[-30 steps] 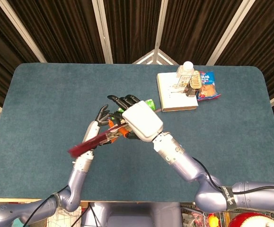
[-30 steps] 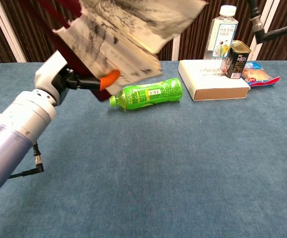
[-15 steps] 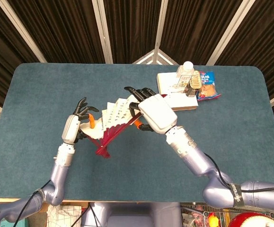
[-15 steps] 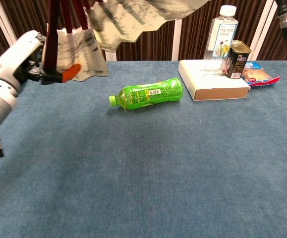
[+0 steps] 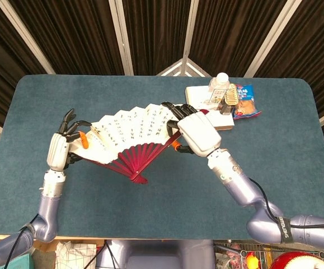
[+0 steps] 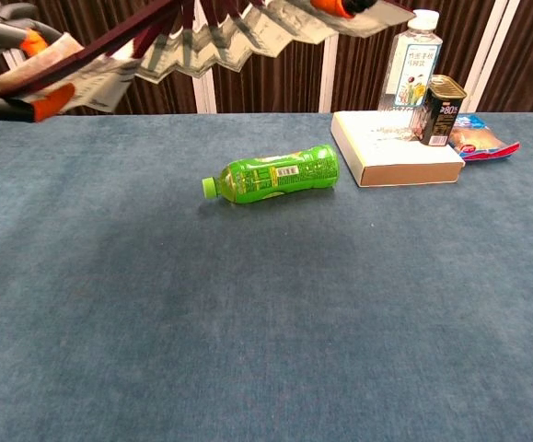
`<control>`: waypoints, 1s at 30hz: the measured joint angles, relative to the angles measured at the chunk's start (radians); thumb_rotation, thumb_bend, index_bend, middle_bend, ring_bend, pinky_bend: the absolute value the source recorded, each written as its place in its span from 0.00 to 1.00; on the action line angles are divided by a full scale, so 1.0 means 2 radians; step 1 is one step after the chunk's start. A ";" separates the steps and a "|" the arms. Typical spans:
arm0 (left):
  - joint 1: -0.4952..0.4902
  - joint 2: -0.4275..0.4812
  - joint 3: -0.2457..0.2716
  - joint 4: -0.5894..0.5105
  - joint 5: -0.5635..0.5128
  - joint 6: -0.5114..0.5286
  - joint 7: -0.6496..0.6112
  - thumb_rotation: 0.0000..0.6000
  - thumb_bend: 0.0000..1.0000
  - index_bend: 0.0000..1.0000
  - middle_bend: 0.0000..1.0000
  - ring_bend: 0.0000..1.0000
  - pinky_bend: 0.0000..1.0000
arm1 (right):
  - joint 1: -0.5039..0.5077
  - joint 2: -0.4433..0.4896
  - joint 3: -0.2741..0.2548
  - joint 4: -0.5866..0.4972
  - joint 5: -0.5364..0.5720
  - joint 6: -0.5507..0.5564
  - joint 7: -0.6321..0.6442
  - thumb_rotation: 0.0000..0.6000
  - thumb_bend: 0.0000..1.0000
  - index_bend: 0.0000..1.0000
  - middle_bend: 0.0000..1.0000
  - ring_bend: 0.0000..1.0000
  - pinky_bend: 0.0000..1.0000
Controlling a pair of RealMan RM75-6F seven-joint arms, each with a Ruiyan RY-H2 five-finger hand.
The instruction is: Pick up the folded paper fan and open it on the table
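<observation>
The paper fan (image 5: pixel 129 131) hangs spread wide above the blue table (image 5: pixel 273 145), well clear of the green bottle (image 6: pixel 273 173) lying beneath; the left hand (image 5: pixel 60 147) grips one outer rib, the right hand (image 5: pixel 198 133) the other. Its long axis runs side to side between both hands, pivot toward the robot; lowering it flat looks like the remaining step.

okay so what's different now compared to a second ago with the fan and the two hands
The white paper fan with red ribs went from nearly folded to spread wide, as the left hand swung outward left and the right hand moved right. Both hands keep gripping its ends. The green plastic bottle and white box stayed put.
</observation>
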 measured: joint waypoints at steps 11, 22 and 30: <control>0.011 0.006 0.016 0.050 0.010 0.028 0.006 1.00 0.51 0.73 0.32 0.00 0.14 | -0.012 -0.009 -0.017 0.026 -0.016 -0.003 0.016 1.00 0.50 0.89 0.15 0.23 0.23; 0.016 -0.006 0.019 0.103 0.009 0.054 0.006 1.00 0.51 0.72 0.32 0.00 0.14 | -0.018 -0.009 -0.038 0.044 -0.019 -0.028 0.017 1.00 0.23 0.17 0.08 0.15 0.16; 0.011 -0.016 0.026 0.148 0.016 0.068 0.041 1.00 0.51 0.73 0.32 0.00 0.13 | -0.017 0.007 -0.052 0.046 0.017 -0.054 -0.012 1.00 0.23 0.07 0.06 0.14 0.15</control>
